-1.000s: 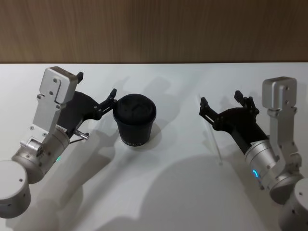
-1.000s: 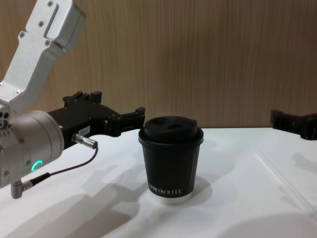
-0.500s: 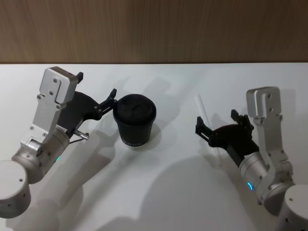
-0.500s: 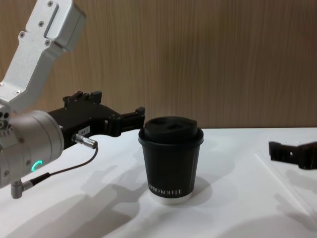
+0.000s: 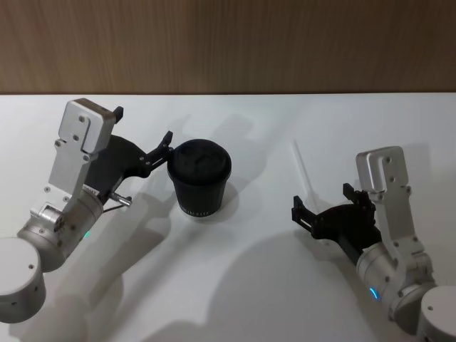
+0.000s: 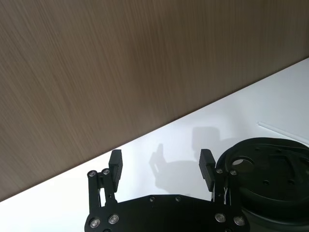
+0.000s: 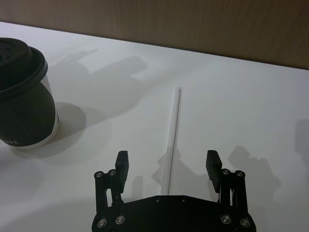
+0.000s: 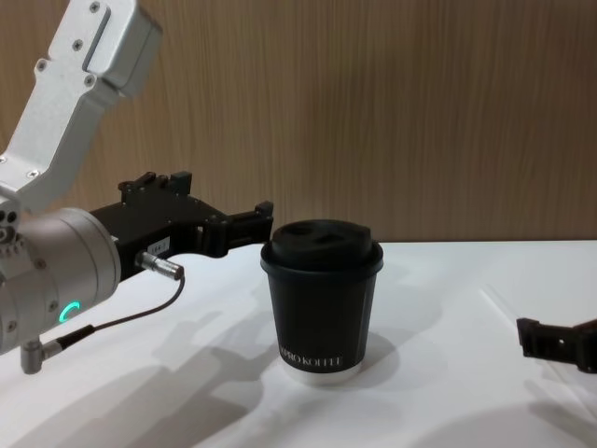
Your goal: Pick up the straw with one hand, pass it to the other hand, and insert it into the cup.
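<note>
A white straw point(image 7: 173, 135), a black cup point(image 5: 199, 182) with white lettering, a brown wood-grain wall point(image 5: 228, 43).

The straw point(image 5: 299, 161) runs toward the right pincer point(image 5: 322, 201), and its near end is lost under that pincer's black body, in the head view and the right wrist view alike. In the chest view the right edge cuts the right pincer off past one finger point(image 8: 552, 340), and the straw is faint against the white table point(image 8: 438, 392) but can be traced. The left wrist view cuts the cup point(image 6: 270, 169) at the picture's edge, leaving part of its lid, and a short stub of straw runs off the edge beside it. The right wrist view also crops the cup. From the head view, it cannot be told whether the nearer fingertip of the left pincer point(image 5: 143, 125) touches the lid. The cup's lettering is too small to read there.
</note>
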